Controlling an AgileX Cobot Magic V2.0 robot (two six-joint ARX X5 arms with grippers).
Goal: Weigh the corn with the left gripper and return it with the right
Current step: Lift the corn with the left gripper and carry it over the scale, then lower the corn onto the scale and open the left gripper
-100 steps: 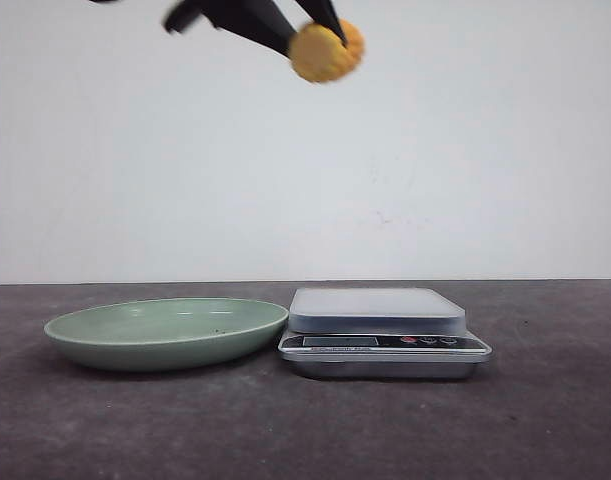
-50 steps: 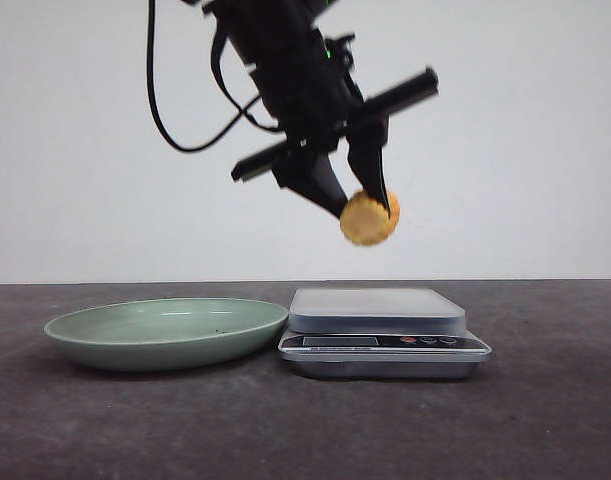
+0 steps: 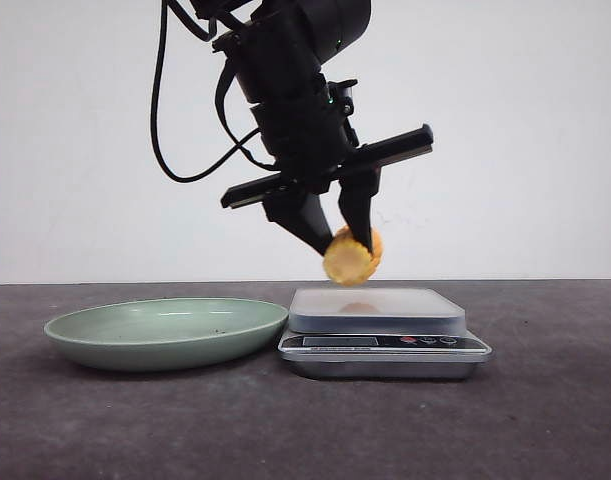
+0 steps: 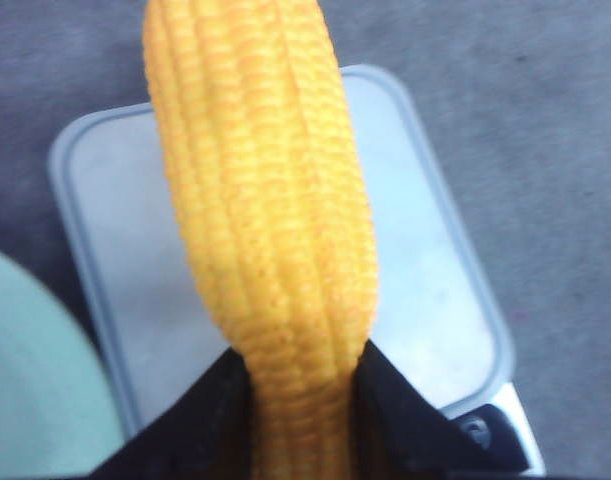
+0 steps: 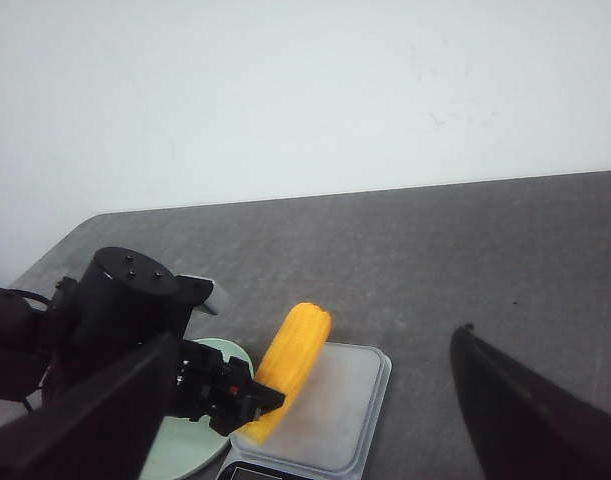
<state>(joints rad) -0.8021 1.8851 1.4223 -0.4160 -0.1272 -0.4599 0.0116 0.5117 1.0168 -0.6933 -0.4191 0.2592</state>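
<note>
Corn [image 3: 351,259]: yellow-orange cob, held in the air just above the scale's weighing plate and not touching it; my left jaws [image 3: 337,243] pinch it at one end. In the left wrist view the cob [image 4: 265,220] runs long and tapered over the plate, with my black fingers [image 4: 390,405] pressed against its sides.

Tabletop [image 3: 545,420]: dark grey, matte, carrying the dish and the scale.

My left arm [image 3: 295,90]: black, with a looping cable, reaching down from above to the scale.

Dish [image 3: 165,332]: pale green, shallow, resting on the tabletop just beside the scale, on its left in the front view.

Scale [image 3: 383,332]: silver body with a light grey rounded plate on top [image 4: 425,290] and a display strip with small buttons along the front edge.

My right jaws [image 5: 305,440]: spread wide apart, holding nothing, well above and back from the scale; from this side the cob [image 5: 290,365] hangs over the plate's edge nearer the dish.
</note>
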